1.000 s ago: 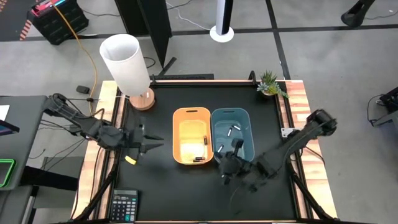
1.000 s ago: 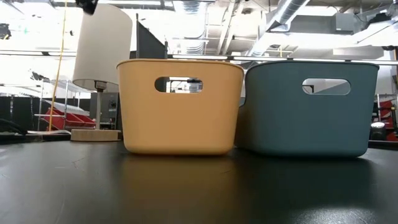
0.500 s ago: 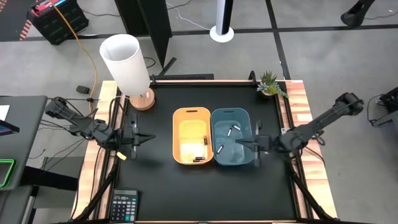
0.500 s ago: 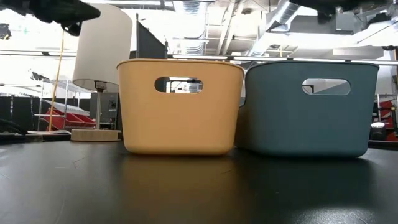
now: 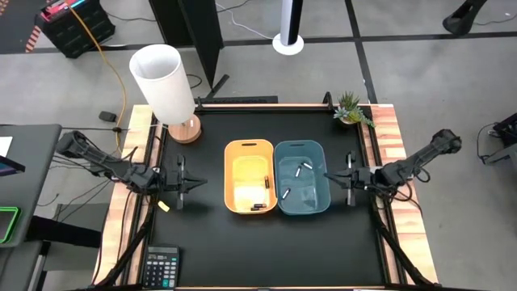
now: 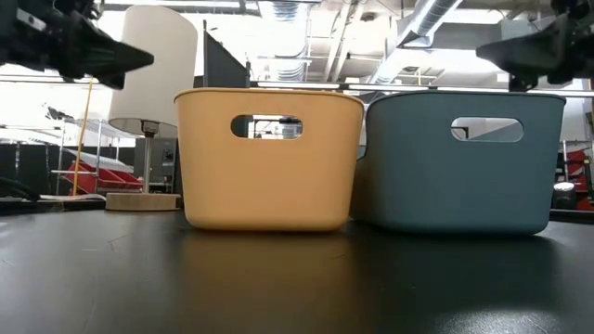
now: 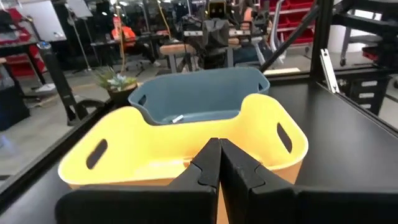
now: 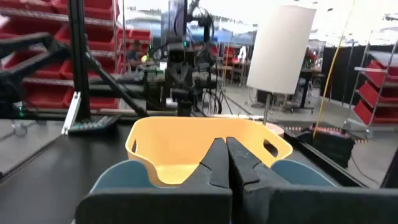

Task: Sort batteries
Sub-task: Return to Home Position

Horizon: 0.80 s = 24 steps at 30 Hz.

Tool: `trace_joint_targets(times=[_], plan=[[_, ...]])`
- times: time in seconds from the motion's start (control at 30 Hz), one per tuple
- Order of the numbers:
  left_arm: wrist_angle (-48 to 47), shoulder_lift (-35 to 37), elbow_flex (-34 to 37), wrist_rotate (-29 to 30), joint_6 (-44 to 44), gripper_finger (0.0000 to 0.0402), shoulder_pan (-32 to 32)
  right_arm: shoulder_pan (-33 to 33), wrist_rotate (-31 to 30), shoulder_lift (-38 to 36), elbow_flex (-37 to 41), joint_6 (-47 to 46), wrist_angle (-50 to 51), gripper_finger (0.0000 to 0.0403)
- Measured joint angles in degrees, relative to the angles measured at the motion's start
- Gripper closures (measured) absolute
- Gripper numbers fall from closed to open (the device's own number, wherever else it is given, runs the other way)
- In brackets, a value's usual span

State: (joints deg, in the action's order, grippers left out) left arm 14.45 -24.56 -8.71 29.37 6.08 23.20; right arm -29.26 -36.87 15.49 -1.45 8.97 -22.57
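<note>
High view: lamp [image 5: 166,77], plant [image 5: 352,108], calculator [image 5: 158,267] line the table's [image 5: 218,242] edges around the batteries [image 5: 297,171].

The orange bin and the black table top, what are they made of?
The orange bin looks like moulded plastic: smooth matte walls, rounded corners, a cut-out handle slot. The table top seems a dark, slightly glossy sheet, since it faintly mirrors the bin; which material is unclear.
</note>
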Motion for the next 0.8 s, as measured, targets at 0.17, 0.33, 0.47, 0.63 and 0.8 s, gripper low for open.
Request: trace_joint_targets(times=[0.17, 0.33, 0.47, 0.63, 0.8], plan=[[-0.24, 0.05, 0.75, -4.52, -0.77, 0.0401, -3.03, 0.0, 0.82, -8.83, 0.97, -0.27, 8.69, 0.0403], [-1.19, 2.51, 0.75, -8.69, 1.45, 0.0401, -6.4, 0.0, 0.83, -15.44, 1.0, -1.45, 16.74, 0.0403], [-3.22, 6.32, 0.73, -13.15, 1.38, 0.0401, -9.65, 0.04, 1.12, -15.44, 1.0, -1.89, 17.59, 0.0403], [-8.4, 10.83, 0.73, -17.34, -0.43, 0.0401, -12.9, 0.0, 1.12, -15.44, 1.0, -2.12, 17.64, 0.0403], [-10.4, 13.58, 0.76, -18.78, -0.86, 0.0401, -14.01, 0.02, 1.13, -15.42, 1.03, -2.81, 17.69, 0.0403]])
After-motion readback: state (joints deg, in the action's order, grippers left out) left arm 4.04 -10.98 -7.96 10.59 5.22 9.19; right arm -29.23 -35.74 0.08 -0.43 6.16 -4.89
